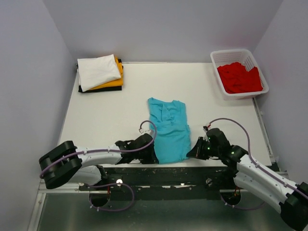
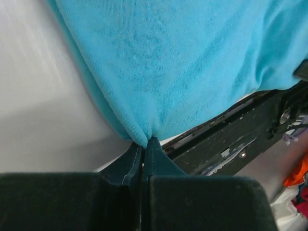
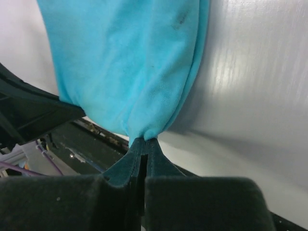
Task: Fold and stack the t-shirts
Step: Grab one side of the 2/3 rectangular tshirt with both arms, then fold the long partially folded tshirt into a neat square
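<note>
A teal t-shirt (image 1: 168,129) lies folded lengthwise on the white table (image 1: 106,115), its near end at the front edge. My left gripper (image 1: 153,155) is shut on its near left corner; the left wrist view shows the cloth (image 2: 159,72) pinched at the gripper's tips (image 2: 145,142). My right gripper (image 1: 189,154) is shut on the near right corner; the right wrist view shows the cloth (image 3: 125,67) bunched at the gripper's tips (image 3: 143,141). A stack of folded shirts sits at the back left: white (image 1: 97,70) on top, orange-yellow (image 1: 115,83) under it, black (image 1: 98,89) at the bottom.
A white lattice basket (image 1: 239,54) at the back right holds a red t-shirt (image 1: 239,78). The table's black front rail (image 1: 159,171) runs just below both grippers. Grey walls close in the left, back and right sides.
</note>
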Robot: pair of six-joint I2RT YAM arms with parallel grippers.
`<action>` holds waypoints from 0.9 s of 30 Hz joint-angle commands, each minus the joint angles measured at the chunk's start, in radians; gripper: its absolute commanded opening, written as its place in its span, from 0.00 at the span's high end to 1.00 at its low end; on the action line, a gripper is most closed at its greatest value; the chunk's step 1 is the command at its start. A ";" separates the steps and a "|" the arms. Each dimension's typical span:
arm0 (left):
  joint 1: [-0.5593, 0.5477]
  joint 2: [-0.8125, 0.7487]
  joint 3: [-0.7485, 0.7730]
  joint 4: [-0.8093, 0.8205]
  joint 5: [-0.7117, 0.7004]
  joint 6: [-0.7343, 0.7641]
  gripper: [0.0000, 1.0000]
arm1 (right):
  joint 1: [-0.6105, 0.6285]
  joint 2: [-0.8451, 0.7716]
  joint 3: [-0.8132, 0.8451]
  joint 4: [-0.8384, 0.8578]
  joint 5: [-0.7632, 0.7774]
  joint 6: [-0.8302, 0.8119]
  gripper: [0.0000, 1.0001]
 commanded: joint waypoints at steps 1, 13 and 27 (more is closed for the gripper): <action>-0.084 -0.097 -0.006 -0.149 -0.171 -0.098 1.00 | 0.018 -0.120 0.016 -0.177 0.042 0.057 0.99; 0.007 -0.201 0.273 -0.325 -0.336 0.092 1.00 | 0.017 -0.013 0.315 -0.112 0.303 -0.032 0.99; 0.333 -0.004 0.564 -0.254 -0.274 0.301 1.00 | -0.118 0.401 0.628 0.144 0.353 -0.164 0.99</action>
